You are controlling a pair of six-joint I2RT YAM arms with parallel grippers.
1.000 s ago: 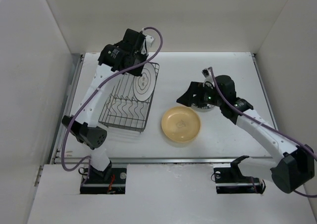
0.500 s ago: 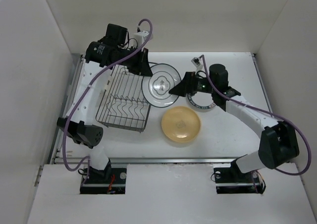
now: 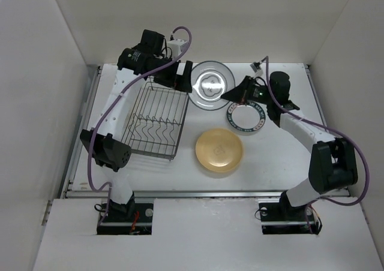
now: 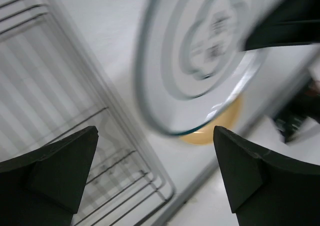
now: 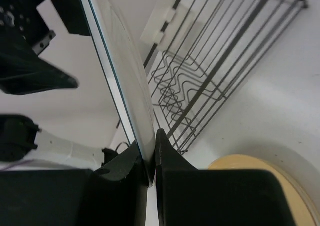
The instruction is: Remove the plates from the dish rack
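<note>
A white plate with dark rings [image 3: 212,85] hangs in the air to the right of the dish rack [image 3: 155,120]. My right gripper [image 3: 231,95] is shut on its right rim; in the right wrist view the gripper [image 5: 150,158] pinches the plate's edge [image 5: 120,61]. My left gripper [image 3: 182,77] stands open just left of the plate. In the left wrist view the gripper [image 4: 157,168] has wide jaws and the plate [image 4: 200,61] lies beyond them, untouched. The dark wire rack [image 4: 45,81] holds no plates that I can see. A yellow-tan plate [image 3: 219,150] and another ringed white plate [image 3: 245,117] lie flat on the table.
White walls close in the table on the left, back and right. The rack's white clip [image 5: 162,25] shows in the right wrist view. The yellow-tan plate [image 5: 255,178] sits below the right gripper. The left arm's purple cable [image 3: 180,40] loops above the rack.
The left gripper carried the ringed plate out of the rack to the right, then opened and let go. The right gripper came in and shut on the plate's rim.
</note>
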